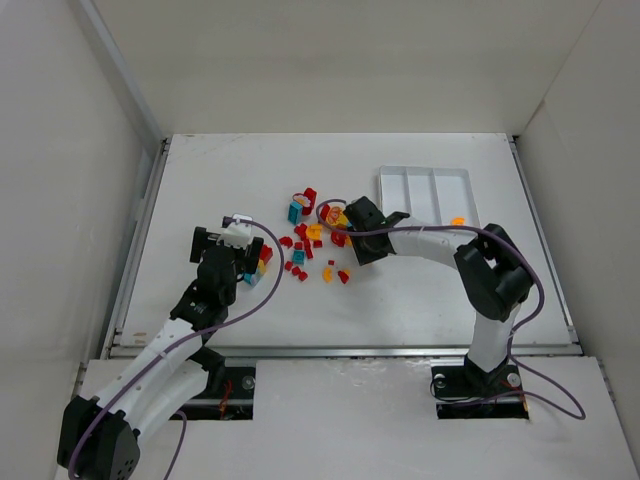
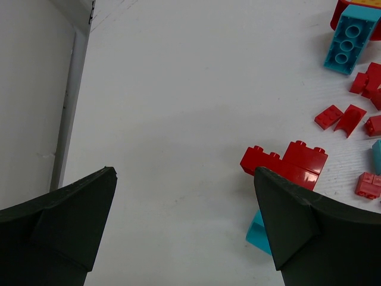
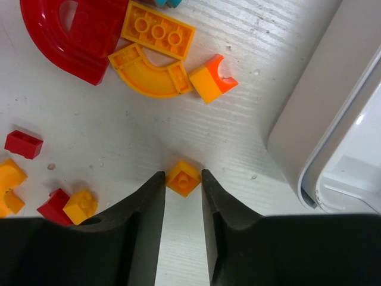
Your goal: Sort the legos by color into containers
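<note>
Though one orange piece is seen at the near end of the tray, in or right at its right-hand compartment, most of the sorting is not yet done. No pieces are seen in the other two compartments. Nearly all the legos are spread in a mixed heap of red, orange and blue on the table, just left of the tray. The right gripper is lowered at the heap's edge beside the tray. Its jaws are almost closed, and a small orange brick is pinched between the tips while it sits on the table. The left gripper is held wide open with nothing in it, next to some red bricks. The table is white, flat and a little ribbed. It is boxed in by plain white walls.
</note>
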Action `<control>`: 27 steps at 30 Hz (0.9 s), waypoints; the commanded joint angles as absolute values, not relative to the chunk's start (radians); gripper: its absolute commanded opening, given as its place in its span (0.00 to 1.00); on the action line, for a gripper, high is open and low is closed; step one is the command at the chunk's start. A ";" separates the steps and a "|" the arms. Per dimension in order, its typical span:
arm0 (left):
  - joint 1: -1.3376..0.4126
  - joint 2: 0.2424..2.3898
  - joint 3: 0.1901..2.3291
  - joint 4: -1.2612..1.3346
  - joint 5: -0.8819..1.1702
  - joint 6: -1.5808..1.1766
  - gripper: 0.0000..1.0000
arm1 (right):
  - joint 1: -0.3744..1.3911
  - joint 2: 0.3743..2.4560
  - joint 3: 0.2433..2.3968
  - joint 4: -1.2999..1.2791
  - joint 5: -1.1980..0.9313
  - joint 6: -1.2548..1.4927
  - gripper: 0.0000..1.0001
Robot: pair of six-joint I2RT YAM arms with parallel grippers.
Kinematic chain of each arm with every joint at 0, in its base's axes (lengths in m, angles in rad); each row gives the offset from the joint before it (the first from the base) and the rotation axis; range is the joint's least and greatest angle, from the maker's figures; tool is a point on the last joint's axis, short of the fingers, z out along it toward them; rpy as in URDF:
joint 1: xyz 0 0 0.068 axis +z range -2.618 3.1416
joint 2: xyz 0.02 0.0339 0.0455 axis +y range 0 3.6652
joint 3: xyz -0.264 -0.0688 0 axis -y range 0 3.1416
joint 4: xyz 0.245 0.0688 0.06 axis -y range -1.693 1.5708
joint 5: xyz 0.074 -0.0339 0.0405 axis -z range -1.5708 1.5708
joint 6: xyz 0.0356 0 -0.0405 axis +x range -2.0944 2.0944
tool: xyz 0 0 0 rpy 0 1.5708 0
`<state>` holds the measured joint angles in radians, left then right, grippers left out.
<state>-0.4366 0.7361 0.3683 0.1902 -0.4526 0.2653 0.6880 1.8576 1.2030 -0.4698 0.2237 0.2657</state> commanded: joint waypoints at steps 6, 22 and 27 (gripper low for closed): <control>-0.439 0.718 0.360 0.218 -0.446 0.270 1.00 | 0.692 1.865 1.189 -0.468 0.213 0.265 0.34; -0.439 0.709 0.360 0.218 -0.446 0.270 1.00 | 0.655 1.752 1.244 -0.477 0.177 0.293 0.00; -0.439 0.709 0.360 0.218 -0.446 0.279 1.00 | 0.493 1.600 1.281 -0.456 0.114 0.336 0.00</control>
